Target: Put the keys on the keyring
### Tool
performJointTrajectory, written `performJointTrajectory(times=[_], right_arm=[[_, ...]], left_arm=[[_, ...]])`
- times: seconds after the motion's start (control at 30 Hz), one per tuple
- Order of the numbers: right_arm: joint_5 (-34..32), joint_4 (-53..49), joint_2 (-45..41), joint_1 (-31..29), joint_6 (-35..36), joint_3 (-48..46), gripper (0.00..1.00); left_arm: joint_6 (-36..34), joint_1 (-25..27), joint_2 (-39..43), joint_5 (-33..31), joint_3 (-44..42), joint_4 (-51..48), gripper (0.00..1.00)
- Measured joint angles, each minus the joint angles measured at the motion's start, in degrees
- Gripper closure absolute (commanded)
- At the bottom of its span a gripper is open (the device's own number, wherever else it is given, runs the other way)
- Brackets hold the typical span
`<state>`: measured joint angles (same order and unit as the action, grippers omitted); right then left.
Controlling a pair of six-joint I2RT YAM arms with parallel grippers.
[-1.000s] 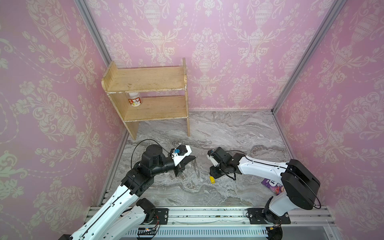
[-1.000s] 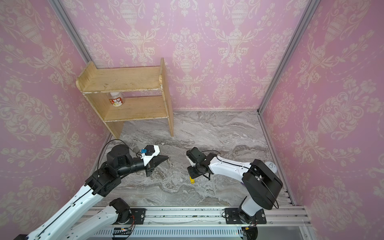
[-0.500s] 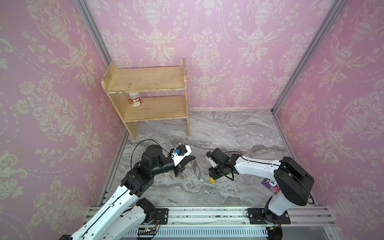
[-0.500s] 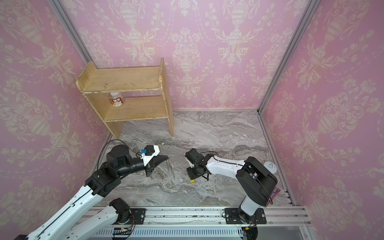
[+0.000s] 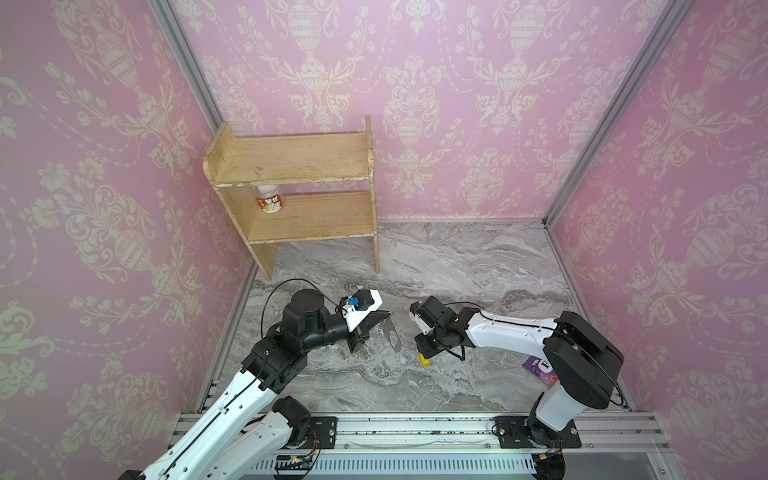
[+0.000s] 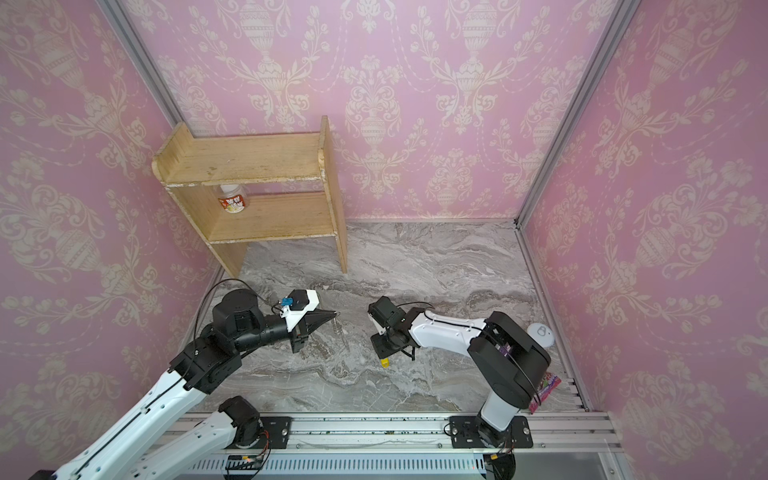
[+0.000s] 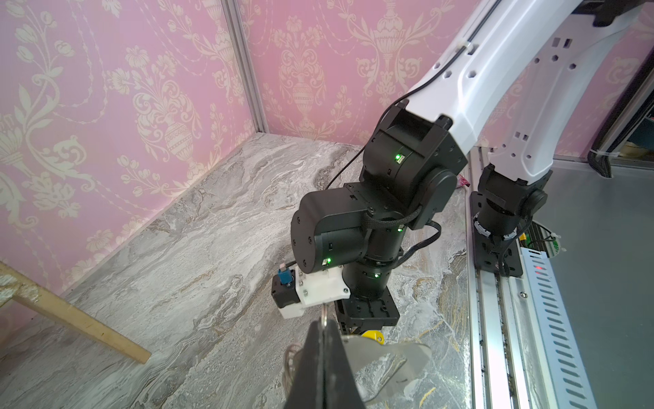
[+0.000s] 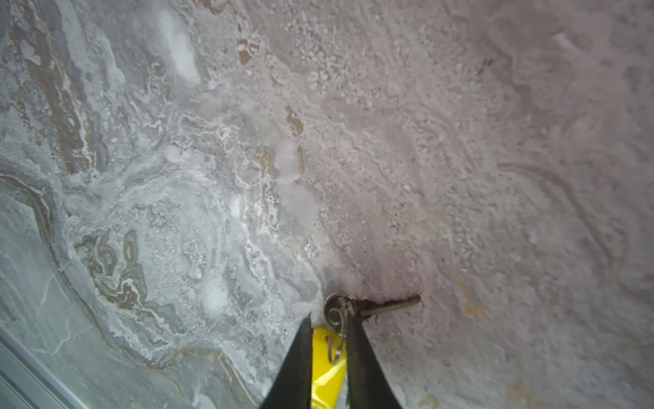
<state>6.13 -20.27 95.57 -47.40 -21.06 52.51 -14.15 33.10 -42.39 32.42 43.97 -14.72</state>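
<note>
Right pincer [image 8: 329, 318] narrowed astride keys [image 8: 327, 377], grip unclear; left pincer [image 7: 323, 324] clenches keyring [image 7: 393, 361]; loop [image 8: 334, 308] shows in wrist and top left views.

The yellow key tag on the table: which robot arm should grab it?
The right. The right gripper already straddles the yellow key tag, fingers on either side, while the left gripper is shut on the grey keyring.

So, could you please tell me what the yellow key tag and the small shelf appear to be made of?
Key tag: glossy yellow, probably plastic, judging by its sheen; its small ring looks like silvery metal.
Shelf: pale unfinished wood, likely plywood, with visible grain and chipped edges.
</note>
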Motion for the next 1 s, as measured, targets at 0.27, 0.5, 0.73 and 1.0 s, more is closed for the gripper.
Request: performJointTrajectory(times=[0.27, 0.5, 0.73, 1.0], right_arm=[[-0.09, -0.09, 0.11, -0.02, 0.22, 0.04, 1.0], [-0.09, -0.17, 0.02, 0.02, 0.22, 0.04, 1.0], [2.21, 0.55, -9.4, 3.76, 4.76, -2.84, 1.0], [13.99, 3.89, -32.24, 9.94, 14.93, -7.54, 1.0]], left_arm=[[0.0, 0.0, 0.57, -0.02, -0.04, 0.0, 1.0], [0.0, 0.0, 0.79, -0.04, -0.11, 0.0, 1.0], [0.0, 0.0, 0.66, -0.02, -0.11, 0.07, 1.0], [0.04, 0.0, -1.55, 0.5, -0.07, 0.83, 1.0]])
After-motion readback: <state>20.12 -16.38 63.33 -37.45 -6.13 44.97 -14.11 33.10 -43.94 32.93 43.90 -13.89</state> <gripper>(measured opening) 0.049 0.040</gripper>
